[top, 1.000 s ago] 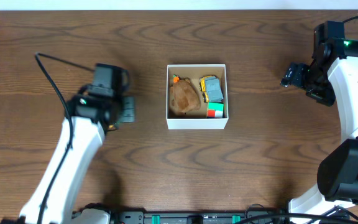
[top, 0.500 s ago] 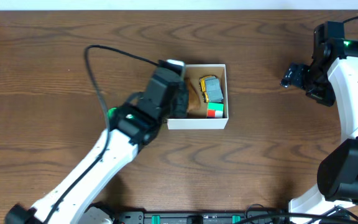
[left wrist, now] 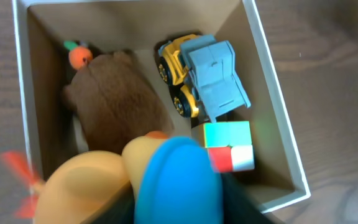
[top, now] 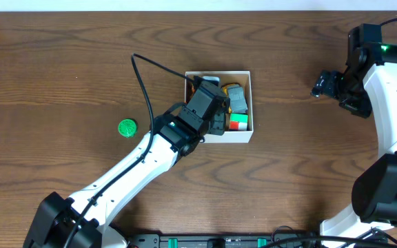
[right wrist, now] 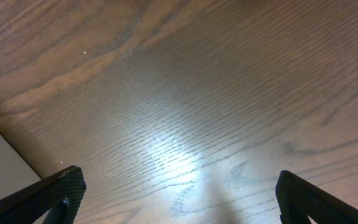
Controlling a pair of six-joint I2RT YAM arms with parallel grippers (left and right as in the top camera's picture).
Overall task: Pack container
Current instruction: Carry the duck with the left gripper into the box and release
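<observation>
Your left gripper [top: 211,110] has swung in over the small white-walled cardboard container [top: 229,136], now directly beneath it, clamped on a rounded yellow-and-blue plastic toy [left wrist: 166,180] held high to clear the walls. Your right gripper [right wrist: 179,190] waits spread wide, well aside.

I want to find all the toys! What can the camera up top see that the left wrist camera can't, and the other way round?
Only the overhead view shows the green disc on the table, away from the box, and the right arm off to the side. Only the left wrist view shows the brown plush toy in the box and a yellow and blue toy close to the lens, apparently held. Both show the box, the toy truck and the coloured cube.
</observation>
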